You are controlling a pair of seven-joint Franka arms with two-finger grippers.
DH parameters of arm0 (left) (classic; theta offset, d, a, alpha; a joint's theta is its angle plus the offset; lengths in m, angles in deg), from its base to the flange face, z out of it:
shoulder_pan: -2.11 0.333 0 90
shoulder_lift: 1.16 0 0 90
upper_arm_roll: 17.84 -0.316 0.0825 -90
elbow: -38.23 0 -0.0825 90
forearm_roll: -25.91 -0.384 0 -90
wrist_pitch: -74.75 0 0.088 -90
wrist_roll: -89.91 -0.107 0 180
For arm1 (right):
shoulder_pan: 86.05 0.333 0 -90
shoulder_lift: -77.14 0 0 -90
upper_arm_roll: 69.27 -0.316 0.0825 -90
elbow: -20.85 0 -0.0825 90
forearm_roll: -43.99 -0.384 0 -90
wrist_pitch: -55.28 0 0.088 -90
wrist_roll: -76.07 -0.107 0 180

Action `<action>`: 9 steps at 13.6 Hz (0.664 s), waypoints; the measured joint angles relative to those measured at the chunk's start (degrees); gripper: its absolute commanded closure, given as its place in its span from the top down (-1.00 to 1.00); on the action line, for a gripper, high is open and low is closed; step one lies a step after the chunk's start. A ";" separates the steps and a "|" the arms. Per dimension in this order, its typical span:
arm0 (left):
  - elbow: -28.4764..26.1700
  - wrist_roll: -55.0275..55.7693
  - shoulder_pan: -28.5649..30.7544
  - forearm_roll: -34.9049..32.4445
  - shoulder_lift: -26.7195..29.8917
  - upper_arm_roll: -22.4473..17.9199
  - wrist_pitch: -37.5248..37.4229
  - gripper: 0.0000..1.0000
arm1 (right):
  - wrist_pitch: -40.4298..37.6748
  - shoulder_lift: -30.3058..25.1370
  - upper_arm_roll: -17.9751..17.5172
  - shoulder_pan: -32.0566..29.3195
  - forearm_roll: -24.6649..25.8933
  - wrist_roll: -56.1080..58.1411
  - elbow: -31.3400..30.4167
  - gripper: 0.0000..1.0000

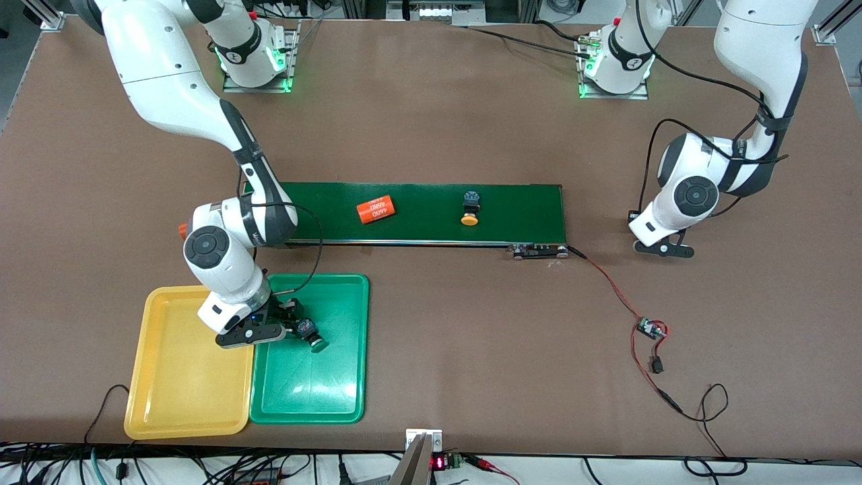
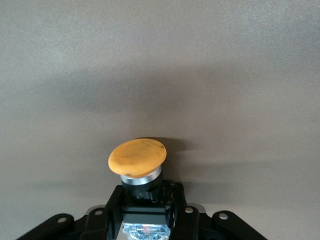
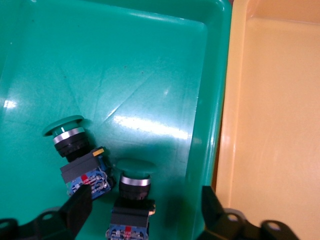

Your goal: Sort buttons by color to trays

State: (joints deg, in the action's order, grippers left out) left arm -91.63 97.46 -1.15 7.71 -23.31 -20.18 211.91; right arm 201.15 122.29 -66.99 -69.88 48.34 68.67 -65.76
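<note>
From the front, the right gripper (image 1: pixel 286 329) hangs low over the green tray (image 1: pixel 337 391), at the edge that touches the yellow tray (image 1: pixel 175 377); a green button (image 1: pixel 311 335) lies in the tray just beside its fingers. The left gripper (image 1: pixel 663 248) is low over bare table near the conveyor belt's (image 1: pixel 518 209) end on the left arm's side, its black fingers showing below the wrist. On the dark-green belt lie a yellow-orange button (image 1: pixel 470 208) and an orange cylinder (image 1: pixel 375 209) with printed digits.

In the left wrist view, the left gripper (image 2: pixel 146 210) is clenched on the black body of a second yellow-orange button (image 2: pixel 137 159), its domed matte cap and metal collar standing out past the fingers above the plain brown table (image 2: pixel 160 60).

In the right wrist view, the right gripper (image 3: pixel 145 210) is spread wide, holding nothing. Two green buttons (image 3: pixel 131 182) lie tilted on the glossy tray floor between and just ahead of its fingers (image 3: pixel 77 207), black-and-blue bodies toward the camera; the nearer one is cut off by the frame edge.
</note>
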 measured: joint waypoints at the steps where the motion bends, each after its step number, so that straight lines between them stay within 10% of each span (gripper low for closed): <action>1: 0.44 0.00 -0.05 0.00 0.17 0.12 -1.24 -0.60 | -1.04 -0.51 -0.01 0.06 -0.02 0.00 -0.01 1.00; 9: 13.34 1.33 -1.86 17.08 4.96 15.15 -19.38 -0.57 | -23.43 -16.16 -0.08 0.05 -0.77 -0.47 -5.38 1.00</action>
State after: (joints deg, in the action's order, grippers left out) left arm -78.29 98.80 -3.01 24.79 -18.35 -5.03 192.53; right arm 177.72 106.14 -67.07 -69.83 47.58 68.20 -71.13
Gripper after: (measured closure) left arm 0.577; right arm 0.000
